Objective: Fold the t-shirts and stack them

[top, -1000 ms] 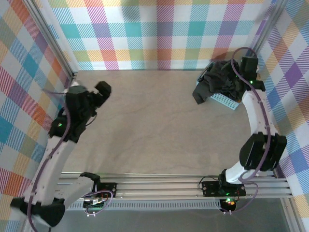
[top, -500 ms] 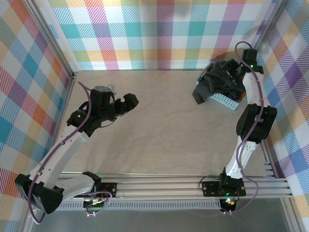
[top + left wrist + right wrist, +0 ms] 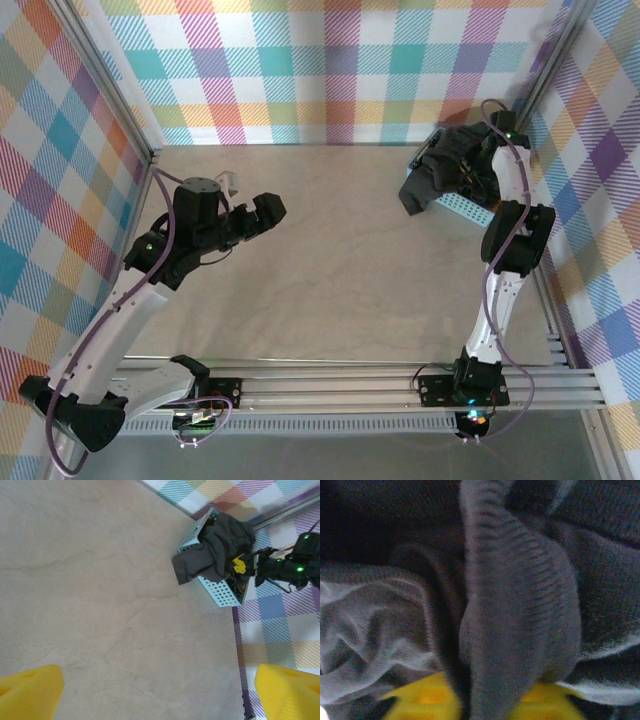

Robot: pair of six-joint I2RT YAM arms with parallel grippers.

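Checked walls ringed the beige bench (image 3: 320, 270). The t-shirts (image 3: 440, 170) lay heaped in a pale blue basket (image 3: 468, 211) at its far right corner, none yet folded or stacked. The right tool (image 3: 480, 700) was pinched on a ridge of the charcoal t-shirt (image 3: 520, 605). The left tool (image 3: 268, 210) hung wide over the bench, holding nothing.

A dark charcoal-grey t-shirt (image 3: 440, 172) is seen crumpled in a heap in the light blue basket (image 3: 220, 594) at the far right, with 1 part draped over the rim. A ribbed fold is pinched by the right gripper (image 3: 480, 700).
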